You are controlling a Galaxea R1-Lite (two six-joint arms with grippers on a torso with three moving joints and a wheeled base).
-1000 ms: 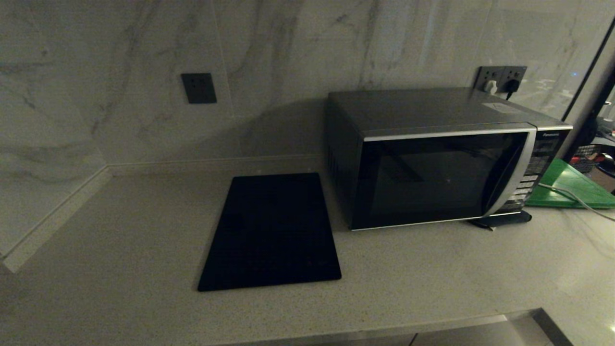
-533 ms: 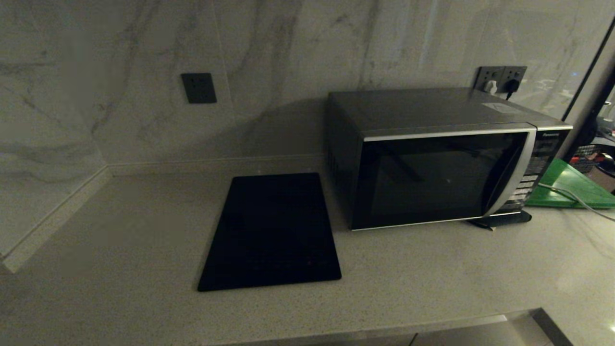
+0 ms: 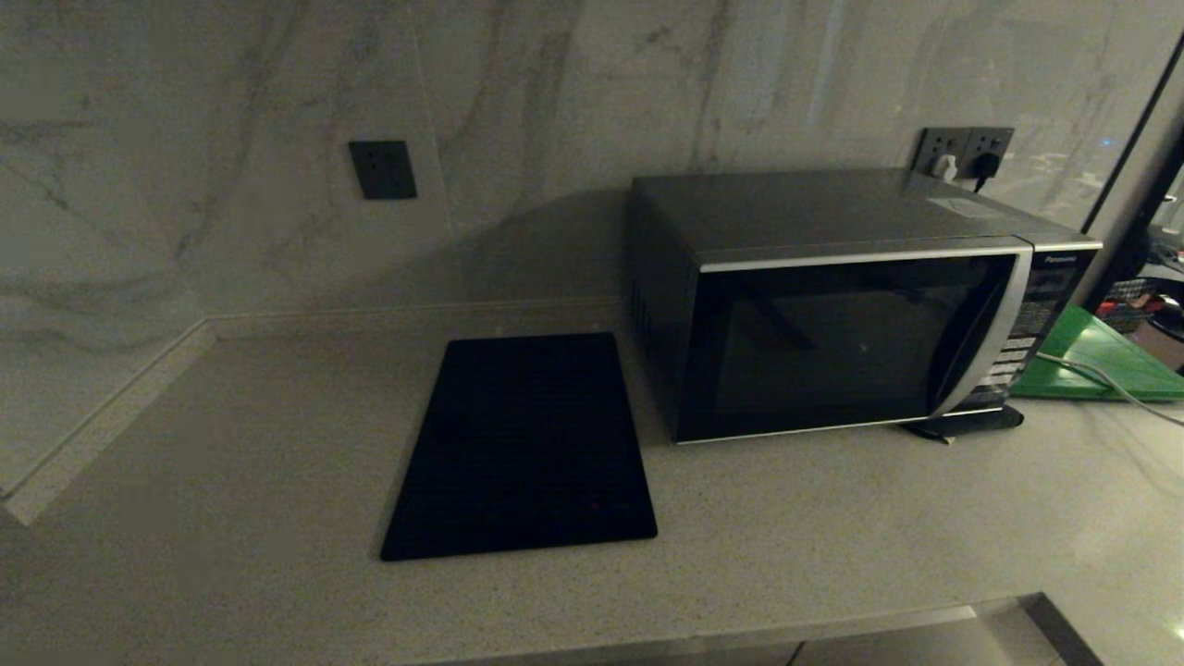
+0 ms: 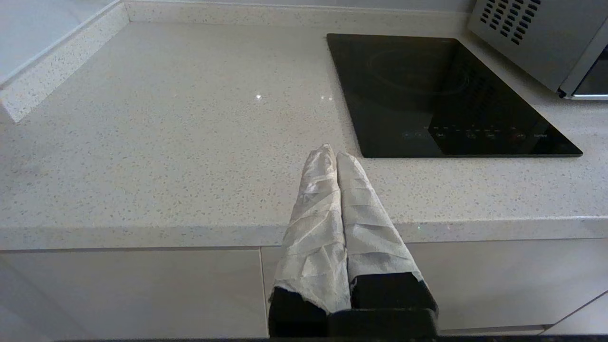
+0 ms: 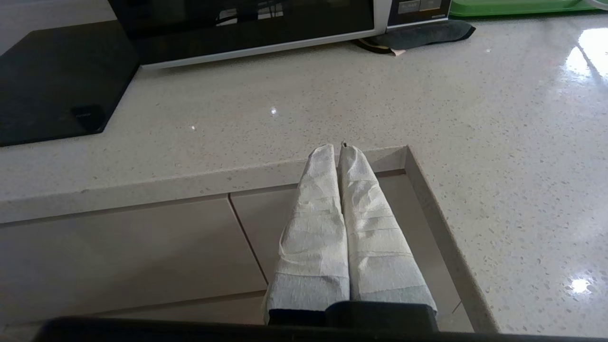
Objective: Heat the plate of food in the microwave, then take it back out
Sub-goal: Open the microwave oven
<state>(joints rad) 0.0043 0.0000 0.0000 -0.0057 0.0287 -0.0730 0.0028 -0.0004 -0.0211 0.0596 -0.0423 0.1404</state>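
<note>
On the speckled worktop [image 3: 832, 527], against the marble wall [image 3: 231, 139], sits the microwave [image 3: 856, 301], door shut, dark glass showing only reflections, silver handle strip curving down beside the button panel [image 3: 1022, 338]. Plate of food can't be made out in any view; can't tell through the glass whether it's inside. Just left of the microwave, flat on the worktop, a black rectangular induction cooktop [image 3: 523, 449]; the left wrist view shows touch markings along its near edge. Right of the microwave, a green board [image 3: 1101, 361] with a pale cable [image 3: 1101, 379] lying across it. A dark pad [image 5: 422, 34] lies under the microwave's front right corner. Wall sockets: one bare plate [image 3: 382, 169] at left, a double one [image 3: 962, 153] behind the microwave with plugs in. Left gripper [image 4: 332, 154] held low in front of the worktop edge, wrapped fingers [image 4: 318, 190] pressed together, gripping nothing. Right gripper [image 5: 336, 152] likewise, at the front edge by the worktop's corner notch, fingers [image 5: 363, 199] together, empty. Neither arm shows in the head view.
</note>
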